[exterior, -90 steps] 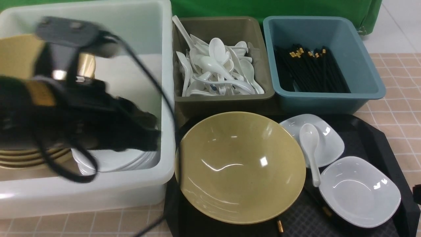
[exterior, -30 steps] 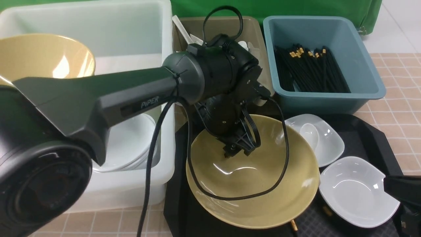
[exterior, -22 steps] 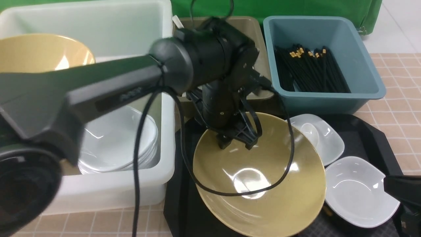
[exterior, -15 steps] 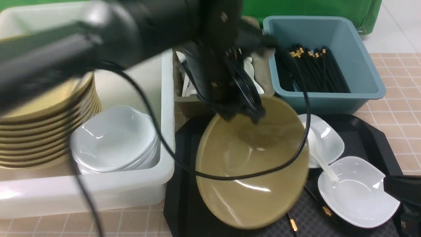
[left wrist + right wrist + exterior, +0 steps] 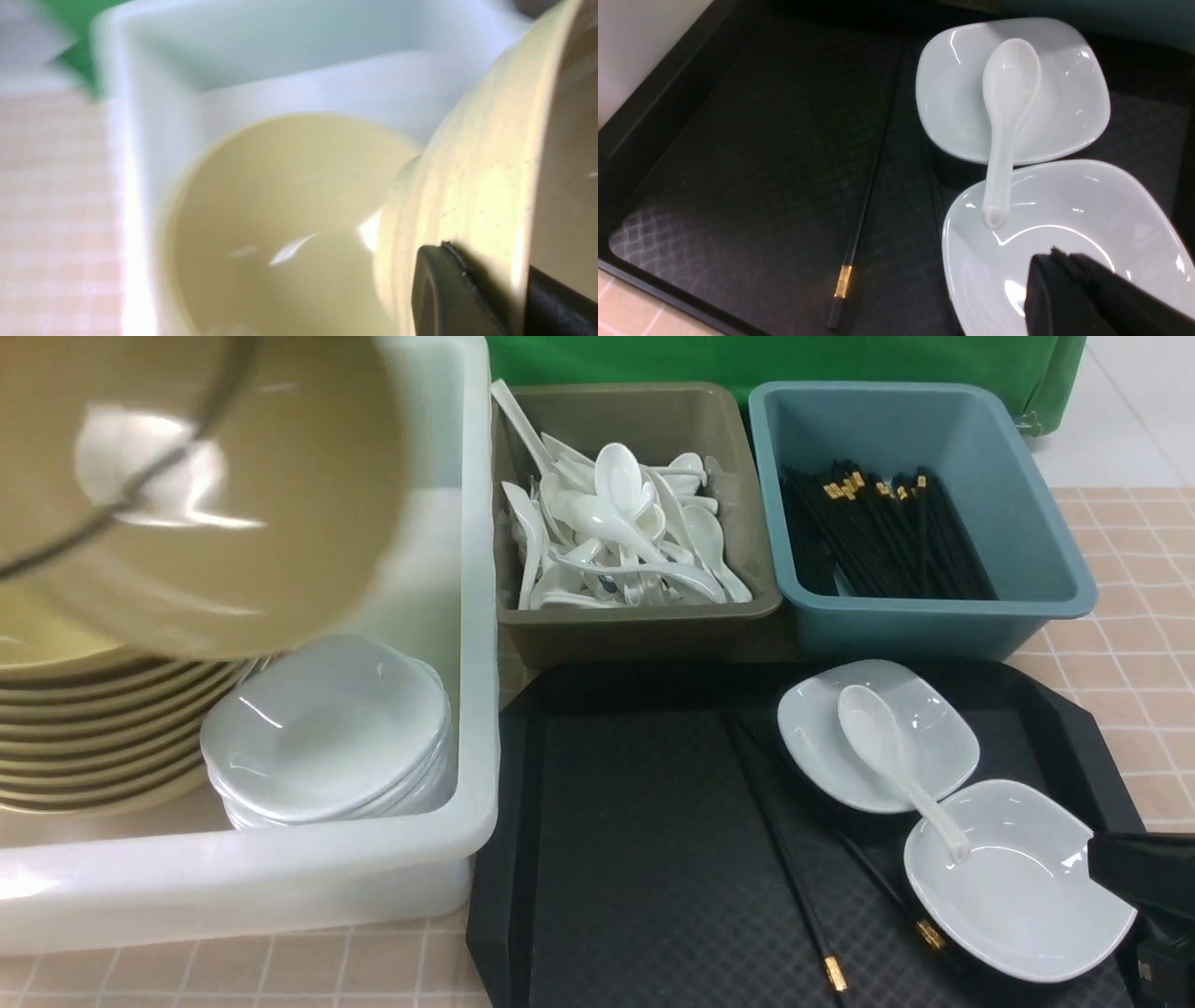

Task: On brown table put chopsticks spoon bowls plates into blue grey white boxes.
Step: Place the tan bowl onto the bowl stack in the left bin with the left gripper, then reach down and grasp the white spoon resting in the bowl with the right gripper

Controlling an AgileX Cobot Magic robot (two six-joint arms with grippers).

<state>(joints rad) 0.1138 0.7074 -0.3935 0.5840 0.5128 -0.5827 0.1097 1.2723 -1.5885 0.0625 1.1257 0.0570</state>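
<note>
Glossy tan bowl point(image 5: 215, 523) now over white box point(image 5: 472, 616)

Left gripper point(image 5: 488, 268): clamped on the rim of a bowl point(image 5: 472, 177). One finger point(image 5: 439, 289) sits on the outer wall, the other on the inner face, with the rim pinched between my fingers. I carry it high and tilted. My left arm itself is outside the front view.

Right gripper point(image 5: 1057, 261): held low, fingers nearly closed, a small gap between them. The front view only catches its black body at the frame edge.
</note>
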